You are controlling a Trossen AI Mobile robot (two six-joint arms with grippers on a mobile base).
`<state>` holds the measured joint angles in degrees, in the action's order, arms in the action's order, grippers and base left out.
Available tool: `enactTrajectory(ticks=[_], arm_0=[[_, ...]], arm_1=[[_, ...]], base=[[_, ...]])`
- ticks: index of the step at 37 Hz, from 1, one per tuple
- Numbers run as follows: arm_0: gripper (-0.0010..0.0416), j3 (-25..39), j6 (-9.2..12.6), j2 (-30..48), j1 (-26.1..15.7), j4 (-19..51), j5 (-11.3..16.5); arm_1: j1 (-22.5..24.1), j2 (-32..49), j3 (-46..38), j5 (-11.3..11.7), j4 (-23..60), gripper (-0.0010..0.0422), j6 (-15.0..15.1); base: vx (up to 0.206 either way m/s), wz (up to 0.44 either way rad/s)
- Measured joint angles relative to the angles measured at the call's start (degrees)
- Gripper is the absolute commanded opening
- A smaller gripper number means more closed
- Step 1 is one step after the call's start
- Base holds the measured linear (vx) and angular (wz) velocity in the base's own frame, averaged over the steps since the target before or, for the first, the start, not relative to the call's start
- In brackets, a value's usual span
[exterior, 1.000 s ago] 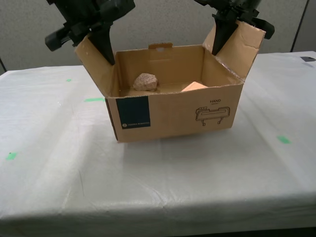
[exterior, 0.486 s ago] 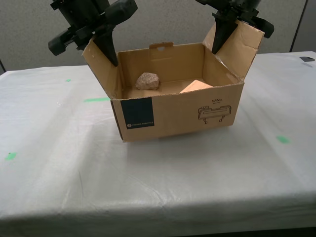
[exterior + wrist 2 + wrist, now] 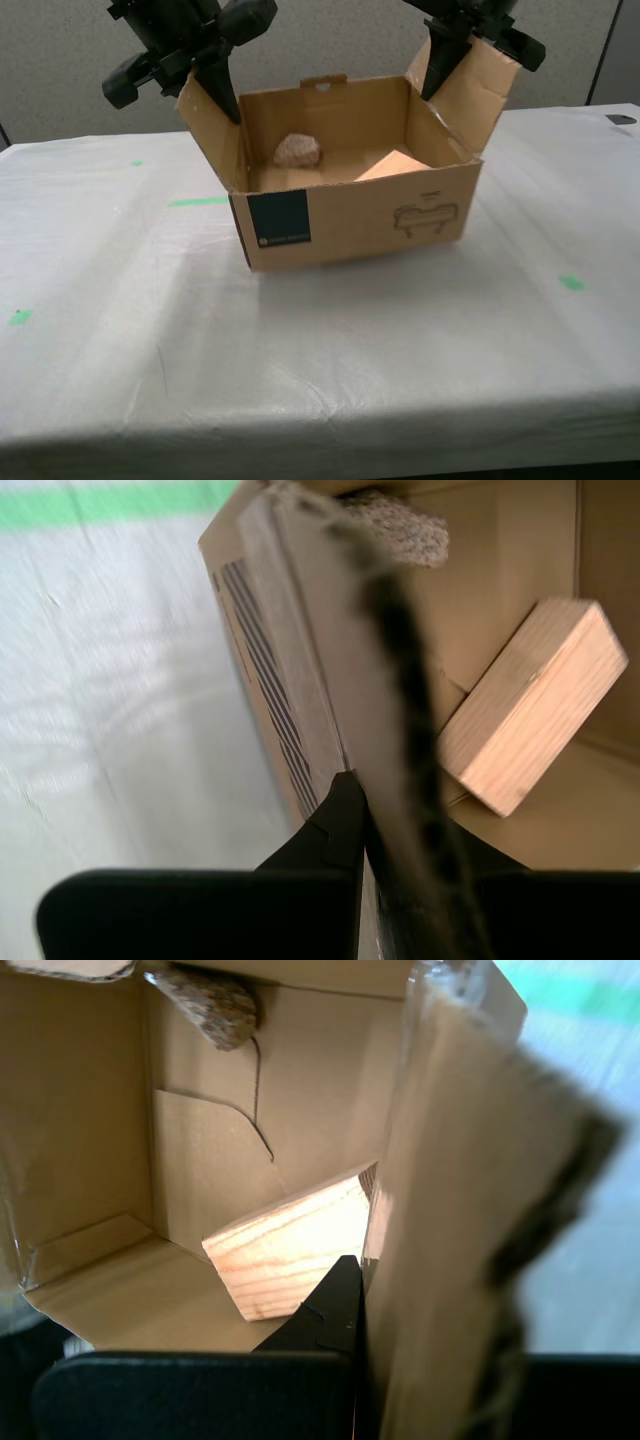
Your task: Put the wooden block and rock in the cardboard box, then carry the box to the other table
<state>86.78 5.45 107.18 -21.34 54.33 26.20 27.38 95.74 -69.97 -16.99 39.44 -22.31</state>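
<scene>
Cardboard box (image 3: 355,215): one rock (image 3: 297,150), one wooden block (image 3: 393,164)

My second end effector (image 3: 362,825) pinches a flap of the cardboard box (image 3: 300,670), with the wooden block (image 3: 530,705) and the rock (image 3: 405,525) inside, above the white-draped surface (image 3: 110,710).

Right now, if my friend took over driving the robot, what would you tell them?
My first pincer is shut on the cardboard box, on its flap at the exterior view's right.
My second pincer is shut on the flap at the exterior view's left.
The rock and the wooden block both lie inside the box.
The box is over the white-cloth table; I cannot tell whether it touches the cloth.
Done: loading.
Left: probably set the box down flat, then open both pincers.
</scene>
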Motion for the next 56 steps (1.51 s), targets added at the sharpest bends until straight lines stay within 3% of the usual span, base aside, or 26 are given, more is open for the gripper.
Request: enactTrajectory(ticks=[5, 10, 25, 36, 41, 56], arm_0=[[-0.0001, 3.02, 1.09, 3.61, -0.02, -0.55, 0.00], [-0.0001, 6.32, 1.22, 6.91, -0.02, -0.09, -0.44], [-0.0001, 13.51, 3.30, 13.31, 0.15, 2.25, -1.07], [-0.0001, 19.28, 4.00, 18.95, 0.20, 2.32, -1.29], [-0.0001, 19.15, 5.11, 19.23, 0.20, 1.31, -1.27], [0.0000, 18.99, 5.81, 19.17, 0.20, 1.99, -1.86]], arm_1=[[-1.95, 2.05, -3.06, -0.39, 0.59, -0.0002, -0.22], [-2.43, 5.14, -8.04, -2.54, 3.37, -0.0002, 1.18], [-2.69, 15.96, -15.74, -1.88, 5.05, -0.0002, 3.26], [-2.95, 17.42, -17.79, -0.70, 4.96, -0.0002, 3.98], [-3.04, 17.53, -17.79, 1.31, 4.13, -0.0002, 4.02], [-3.48, 20.22, -18.23, 1.18, 2.49, 0.0000, 3.37]], base=[[0.000, 0.000], [0.000, 0.000], [0.000, 0.000], [0.000, 0.000], [0.000, 0.000], [0.000, 0.000]])
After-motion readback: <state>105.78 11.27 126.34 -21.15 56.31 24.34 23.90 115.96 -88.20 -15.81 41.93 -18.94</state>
